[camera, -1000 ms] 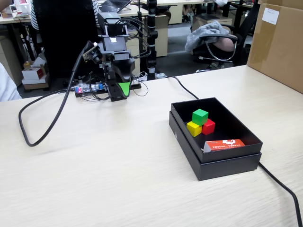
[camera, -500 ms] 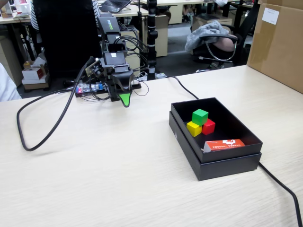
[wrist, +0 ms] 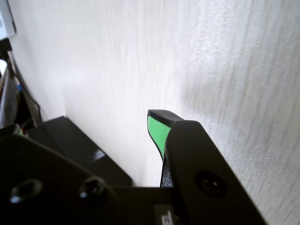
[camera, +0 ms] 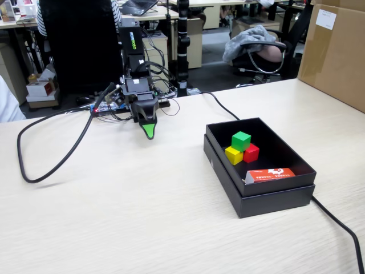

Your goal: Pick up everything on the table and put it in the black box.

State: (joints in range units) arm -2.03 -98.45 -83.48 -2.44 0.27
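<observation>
Hovering far-left in the fixed view, gripper (camera: 149,134) points down at the table (camera: 114,217); jaws pressed together, empty. Green cube (camera: 241,140), yellow cube (camera: 234,154), red cube (camera: 250,152) sit right of it, inside black box (camera: 274,197). Wrist view: one green-faced tip (wrist: 157,129) over bare tabletop.

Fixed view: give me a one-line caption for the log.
Green cube, yellow cube and red cube sit in the black box; gripper hangs over bare table.
</observation>
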